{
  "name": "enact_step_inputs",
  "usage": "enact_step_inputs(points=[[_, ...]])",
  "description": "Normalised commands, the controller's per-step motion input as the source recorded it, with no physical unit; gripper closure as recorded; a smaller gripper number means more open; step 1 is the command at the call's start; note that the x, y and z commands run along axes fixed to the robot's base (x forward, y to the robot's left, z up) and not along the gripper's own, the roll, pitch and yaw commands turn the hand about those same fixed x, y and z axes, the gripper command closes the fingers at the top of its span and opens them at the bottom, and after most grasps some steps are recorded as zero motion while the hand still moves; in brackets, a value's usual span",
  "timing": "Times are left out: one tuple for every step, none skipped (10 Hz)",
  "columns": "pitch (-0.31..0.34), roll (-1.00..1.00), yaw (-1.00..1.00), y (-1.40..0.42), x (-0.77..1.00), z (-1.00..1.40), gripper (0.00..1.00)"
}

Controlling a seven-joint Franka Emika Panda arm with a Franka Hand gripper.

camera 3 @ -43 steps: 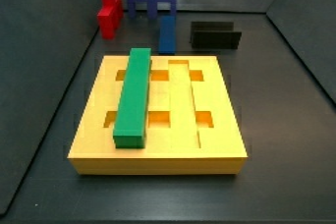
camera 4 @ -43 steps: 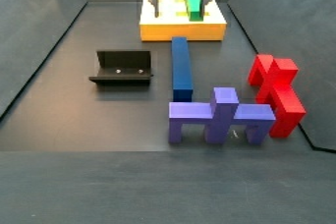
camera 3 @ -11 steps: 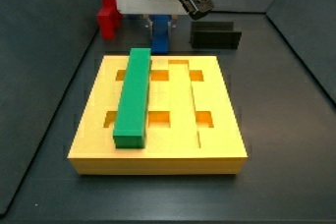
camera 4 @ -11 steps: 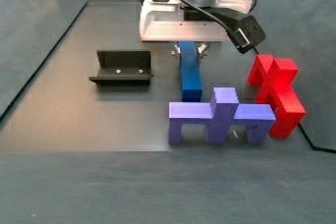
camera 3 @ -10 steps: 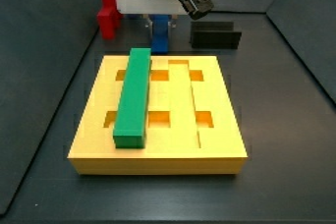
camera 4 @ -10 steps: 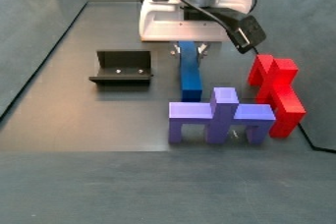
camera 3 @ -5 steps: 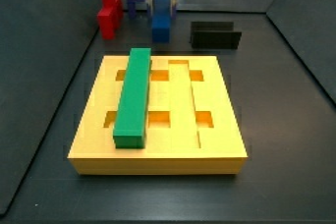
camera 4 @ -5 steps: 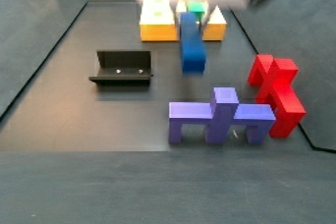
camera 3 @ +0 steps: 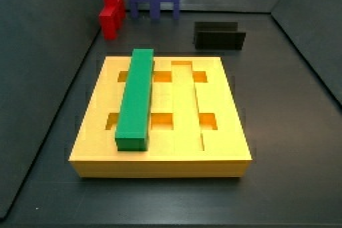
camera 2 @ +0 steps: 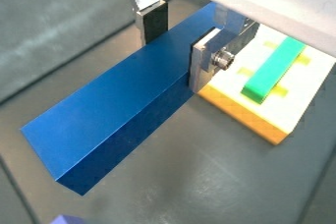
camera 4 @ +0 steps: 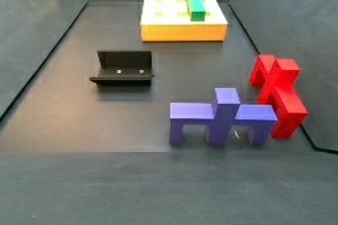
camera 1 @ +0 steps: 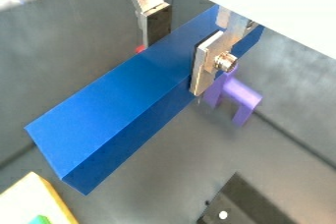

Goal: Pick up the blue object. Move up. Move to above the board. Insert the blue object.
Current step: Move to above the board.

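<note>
While the board (camera 2: 262,110) lies below, the gripper (camera 2: 182,39) jaws pinch the blue object (camera 2: 125,110).

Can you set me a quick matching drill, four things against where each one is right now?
Things:
1. blue object
2. green bar
3. fixture
4. purple cross piece

Places:
A. on the floor beside the red piece
B. lying in a groove of the board
C. clamped between the fingers of the pincer, off the floor
D. standing alone on the floor, apart from the board

Pairs: 1-C, 2-B, 3-D, 4-A
</note>
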Motion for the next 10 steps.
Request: enact_step_inputs(points=[[0.048,-0.06,-0.01,0.00,0.02,0.56,1.00],[0.045,-0.05,-0.01,0.01,0.04,0.26,1.00],[0.049,-0.05,0.00,0.01,0.03,0.19,1.00],[0.325,-0.02,-0.09,-1.40,0.06,0.24,1.00],[0.312,0.00,-0.09,-1.40,0.06,0.22,1.00],[0.272,0.07,-0.02,-1.40,0.07,0.23,1.00],[0.200,0.02,-0.01,-1.40,0.09,0.22,1.00],[0.167,0.00,-0.01,-1.40,0.11,0.22,1.00],[0.150,-0.01,0.00,-1.40,0.14,0.23,1.00],[0.145,0.01,0.01,-1.40,0.16,0.23,1.00]])
